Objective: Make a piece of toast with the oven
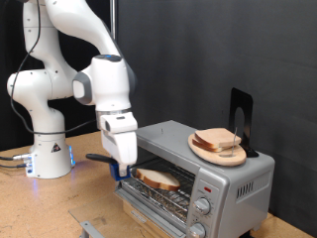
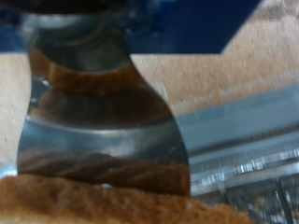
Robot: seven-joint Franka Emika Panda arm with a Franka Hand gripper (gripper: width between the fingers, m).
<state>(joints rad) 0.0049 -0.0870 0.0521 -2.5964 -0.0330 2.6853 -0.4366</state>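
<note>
1 oven (image 1: 213, 183) front, 1 piece of toast (image 1: 158, 179) on rack, tool (image 1: 121, 166) beside it, oven door open, 2 slices on plate (image 1: 203, 150).

Your exterior view: off-desk, slightly raised, looks across desk front edge at oven (image 1: 198, 164). Your wrist view: very close, down past gripper (image 2: 103, 131). Shared: toast (image 1: 158, 179) at oven mouth.
</note>
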